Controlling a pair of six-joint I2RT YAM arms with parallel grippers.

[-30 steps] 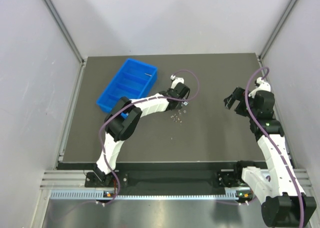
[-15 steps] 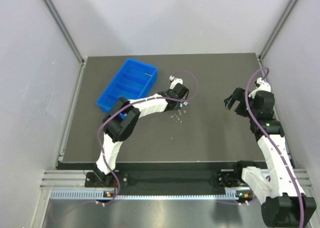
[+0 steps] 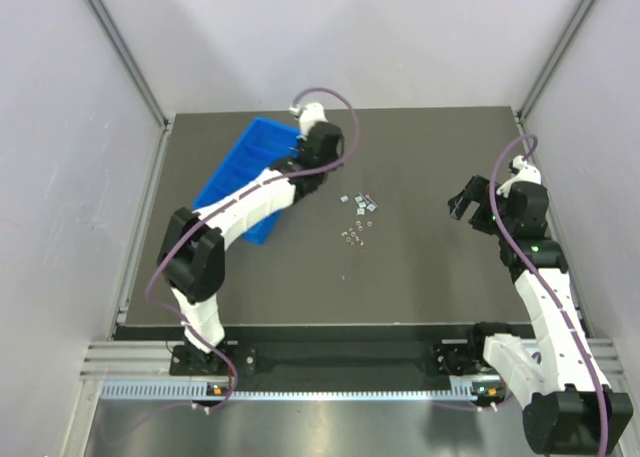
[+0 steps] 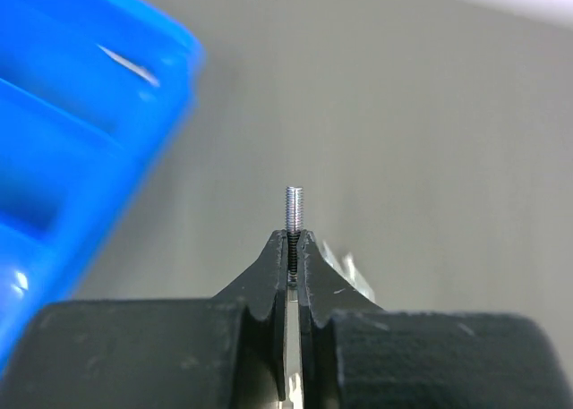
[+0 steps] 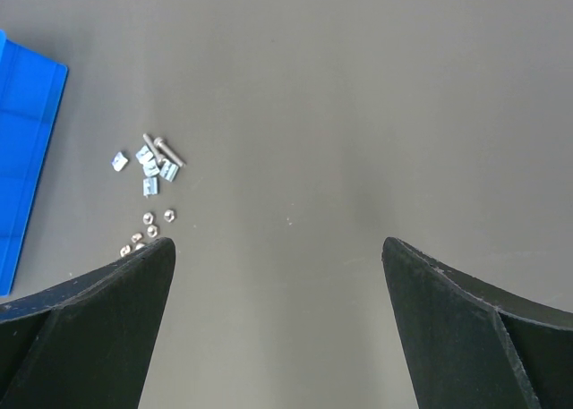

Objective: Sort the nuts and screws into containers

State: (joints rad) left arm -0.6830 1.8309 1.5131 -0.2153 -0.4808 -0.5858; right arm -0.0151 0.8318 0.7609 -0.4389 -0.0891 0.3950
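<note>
Dark bench (image 3: 430,277) w/ loose screws (image 5: 164,149) & nuts (image 5: 159,217) mid-surface; L pincer (image 4: 294,243) clamped on one screw (image 4: 294,209) by blue tray (image 4: 54,158), R pincer (image 5: 277,243) wide, empty.

Left gripper (image 4: 294,241), arm outstretched, pinches a screw (image 4: 294,208); right gripper (image 5: 277,245) gapes open, seemingly hovering.

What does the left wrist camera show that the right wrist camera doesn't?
Only the left wrist view: the left gripper shut on a screw, whose threaded end sticks out past the fingertips.
Only the right wrist view: the right gripper wide open, and a loose pile of screws and nuts lying near the tray.
Both: the blue tray at the left edge, and the dark table.
</note>
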